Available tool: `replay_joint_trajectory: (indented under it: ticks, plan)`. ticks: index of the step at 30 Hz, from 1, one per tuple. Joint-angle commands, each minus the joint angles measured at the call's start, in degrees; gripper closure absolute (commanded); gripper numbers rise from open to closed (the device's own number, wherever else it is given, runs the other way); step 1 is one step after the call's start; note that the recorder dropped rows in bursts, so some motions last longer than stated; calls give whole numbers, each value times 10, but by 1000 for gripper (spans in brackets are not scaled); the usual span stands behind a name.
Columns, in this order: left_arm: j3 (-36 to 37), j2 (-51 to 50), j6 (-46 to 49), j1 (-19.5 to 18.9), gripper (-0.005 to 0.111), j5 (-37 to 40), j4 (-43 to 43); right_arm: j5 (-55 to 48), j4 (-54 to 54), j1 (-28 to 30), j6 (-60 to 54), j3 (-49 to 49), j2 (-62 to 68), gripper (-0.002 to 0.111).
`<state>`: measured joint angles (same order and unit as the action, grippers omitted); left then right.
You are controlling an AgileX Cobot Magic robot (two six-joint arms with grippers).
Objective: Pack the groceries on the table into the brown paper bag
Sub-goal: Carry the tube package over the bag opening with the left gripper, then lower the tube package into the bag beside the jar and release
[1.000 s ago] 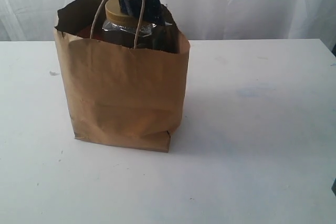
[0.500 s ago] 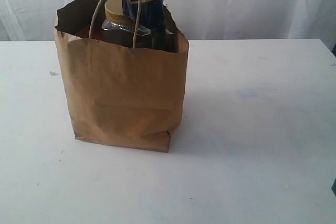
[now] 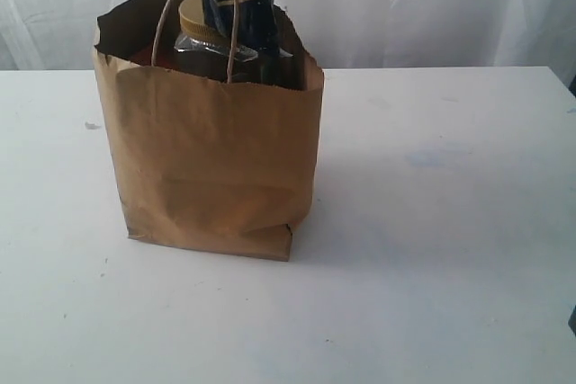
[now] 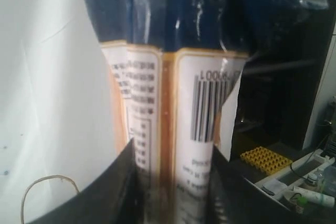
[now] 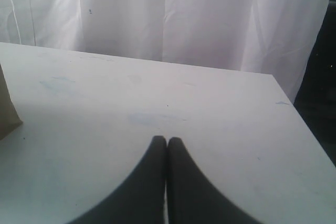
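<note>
We see the long blue-white package (image 4: 173,103) up close. The left gripper (image 4: 170,192) squeezes it between two dark fingers (image 4: 113,195). The package is dark blue at one end. Near the fingers it is white with gold edges and a black barcode (image 4: 210,106). A thin paper loop (image 4: 50,177) and a bumpy yellow block (image 4: 265,159) peek in at the sides.

White table (image 3: 432,267), wide, flat, matte. 1 brown paper bag (image 3: 211,168) stands upright on it, left of centre, toward rear edge, base flat on surface, front bottom corner creased. Bag shadow falls rightward across tabletop. Faint bluish smudge (image 3: 430,158) right of bag, well apart. Small dark speck (image 3: 91,125) just left of bag.
</note>
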<state>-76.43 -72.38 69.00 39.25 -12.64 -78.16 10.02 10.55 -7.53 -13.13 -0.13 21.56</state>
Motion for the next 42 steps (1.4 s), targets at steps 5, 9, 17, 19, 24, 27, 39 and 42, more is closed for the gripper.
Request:
replay_joint_trajectory:
  ticks: [5,9,17,19,24,27,39,42]
  plan:
    - [-3,19,1,3,107,-9,-24,4,2,-1,1,1,2,108]
    - [-3,28,18,3,107,-16,-25,4,2,-1,1,1,2,108]
    - [-2,31,217,3,107,-114,-211,4,2,-1,1,1,2,108]
    - [-2,31,276,3,107,-146,-218,4,2,-1,1,1,2,108]
    - [13,31,284,3,107,-149,-218,4,2,-1,1,1,2,108]
    - [35,31,260,3,107,-144,-218,4,2,-1,1,1,2,108]
    - [97,30,233,2,107,-74,-218,4,0,-1,1,1,2,108]
    - [97,27,233,2,107,-55,-205,4,0,-1,1,1,2,108]
